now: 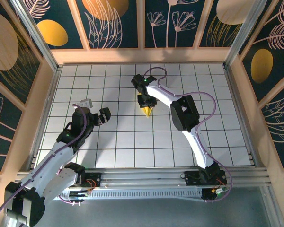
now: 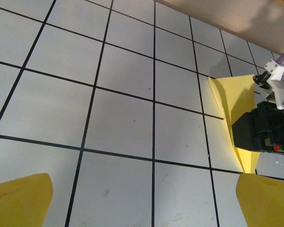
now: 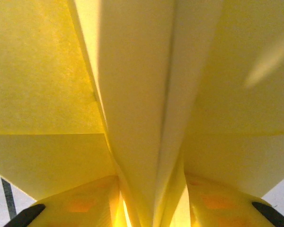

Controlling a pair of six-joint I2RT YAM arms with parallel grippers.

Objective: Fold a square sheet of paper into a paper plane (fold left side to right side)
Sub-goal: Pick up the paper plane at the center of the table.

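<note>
The paper plane (image 1: 147, 111) is a yellow creased dart near the middle of the table, its tip pointing toward the near edge. My right gripper (image 1: 146, 101) stands over it from behind. In the right wrist view the plane's folded keel (image 3: 137, 94) runs down between the yellow fingers (image 3: 80, 208), with slim bright gaps on either side of it; the right gripper (image 3: 151, 215) is open around the keel. My left gripper (image 1: 95, 110) hovers open about two tiles left of the plane. Nothing lies between the left gripper's (image 2: 146, 208) fingers, and that view has the plane (image 2: 236, 101) at the right.
The white grid table (image 1: 132, 146) is bounded by a wooden rim (image 1: 142, 56) and dark painted wall panels. The right arm's black wrist (image 2: 265, 130) sits over the plane. The arm bases and a metal rail (image 1: 146, 179) line the near edge.
</note>
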